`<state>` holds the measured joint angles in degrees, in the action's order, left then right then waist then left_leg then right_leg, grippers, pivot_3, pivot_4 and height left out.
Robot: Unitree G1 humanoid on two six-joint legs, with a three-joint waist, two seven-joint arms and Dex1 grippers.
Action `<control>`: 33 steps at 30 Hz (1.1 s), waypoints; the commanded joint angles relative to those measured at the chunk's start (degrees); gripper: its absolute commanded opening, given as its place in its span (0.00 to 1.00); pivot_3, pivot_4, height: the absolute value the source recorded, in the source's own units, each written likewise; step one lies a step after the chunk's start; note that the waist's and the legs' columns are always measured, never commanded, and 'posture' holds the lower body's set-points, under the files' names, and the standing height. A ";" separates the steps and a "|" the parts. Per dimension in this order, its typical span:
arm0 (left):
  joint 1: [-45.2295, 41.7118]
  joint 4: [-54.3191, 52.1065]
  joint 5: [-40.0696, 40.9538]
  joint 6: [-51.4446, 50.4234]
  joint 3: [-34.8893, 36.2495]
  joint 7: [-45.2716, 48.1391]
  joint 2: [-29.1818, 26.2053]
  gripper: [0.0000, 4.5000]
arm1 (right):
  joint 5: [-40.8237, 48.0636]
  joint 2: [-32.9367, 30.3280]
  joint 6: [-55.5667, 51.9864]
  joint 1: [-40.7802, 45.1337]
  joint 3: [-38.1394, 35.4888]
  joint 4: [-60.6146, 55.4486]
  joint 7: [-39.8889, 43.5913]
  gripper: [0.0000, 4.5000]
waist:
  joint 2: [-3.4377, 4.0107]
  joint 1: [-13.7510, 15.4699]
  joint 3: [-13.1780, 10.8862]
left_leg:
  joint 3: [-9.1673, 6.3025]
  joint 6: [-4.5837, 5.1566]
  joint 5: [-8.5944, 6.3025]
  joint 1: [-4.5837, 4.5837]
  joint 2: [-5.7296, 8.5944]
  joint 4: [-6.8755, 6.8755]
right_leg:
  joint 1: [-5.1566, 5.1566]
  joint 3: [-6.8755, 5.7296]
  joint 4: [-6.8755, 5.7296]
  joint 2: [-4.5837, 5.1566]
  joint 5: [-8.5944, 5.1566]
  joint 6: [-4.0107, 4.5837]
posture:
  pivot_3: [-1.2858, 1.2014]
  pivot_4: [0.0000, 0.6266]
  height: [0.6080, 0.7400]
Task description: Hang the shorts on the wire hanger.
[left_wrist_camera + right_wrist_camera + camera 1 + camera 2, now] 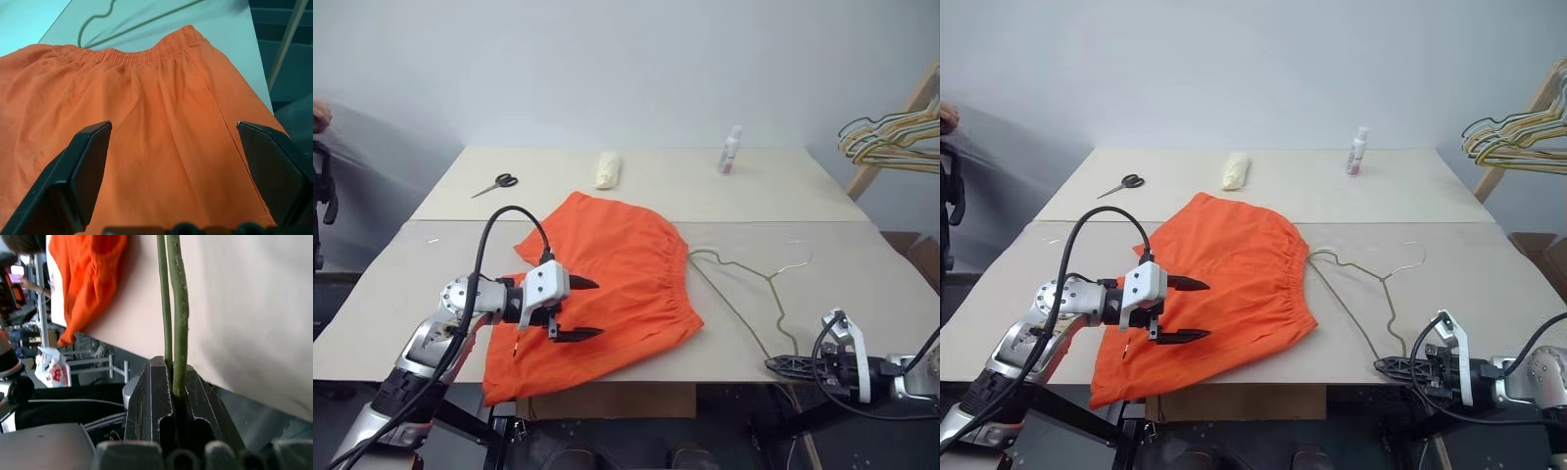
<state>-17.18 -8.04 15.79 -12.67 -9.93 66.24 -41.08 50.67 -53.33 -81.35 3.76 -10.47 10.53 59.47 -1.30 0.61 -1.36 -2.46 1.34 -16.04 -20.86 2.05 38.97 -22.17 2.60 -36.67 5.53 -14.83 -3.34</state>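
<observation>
1. Shorts (607, 284): bright orange, spread flat on the tabletop (862, 294) near its front edge, one leg spilling over that edge. Gathered waistband faces the wire hanger. Soft, light and limp by the look of it; likely to sag and slide unless taken at the elastic waistband, the firmest part.
2. Wire hanger (744, 284): thin olive-green wire, held just above the tabletop beside the waistband, hook pointing away. Probably stiff but springy, slippery under cloth.
3. Left hand (576, 308): fingers wide apart, hovering over the shorts, holding nothing.
4. Right hand (788, 365): at the tabletop's front edge, fingers together, clamped on the hanger's wire, as the right wrist view shows.
5. Farther off: scissors (496, 184), a pale yellow cloth roll (609, 168), a small bottle (731, 151) whose label is too small to read.
6. Beyond the tabletop: a bunch of coloured hangers (891, 137).
</observation>
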 commanded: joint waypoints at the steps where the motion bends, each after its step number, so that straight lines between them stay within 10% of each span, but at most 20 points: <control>1: 0.11 -1.65 0.25 0.12 1.47 -0.32 -0.69 0.99 | 1.25 0.17 0.23 0.06 -0.76 -2.72 1.45 0.00 | 0.00 -0.05 0.00 | 0.00 0.00 0.00 0.00 0.00 0.00 | 0.00 0.01 -0.01 0.00 0.00 0.00 | 0.52 0.00 1.00; 33: 1.71 -1.80 -3.23 1.50 0.54 -2.39 -0.56 0.99 | -4.99 -3.25 5.69 11.65 20.35 1.23 23.48 0.00 | 0.00 1.12 0.01 | -0.06 0.00 0.00 -0.05 0.06 0.03 | -0.09 -0.04 0.00 0.03 0.01 0.00 | 0.54 0.00 1.00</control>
<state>-15.09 -8.41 12.89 -12.48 -9.96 64.25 -41.34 45.19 -55.25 -76.90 15.07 9.89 13.34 80.23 -1.30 1.73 -1.35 -2.52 1.34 -16.04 -20.91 2.12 39.01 -22.25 2.56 -36.68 5.56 -14.82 -3.34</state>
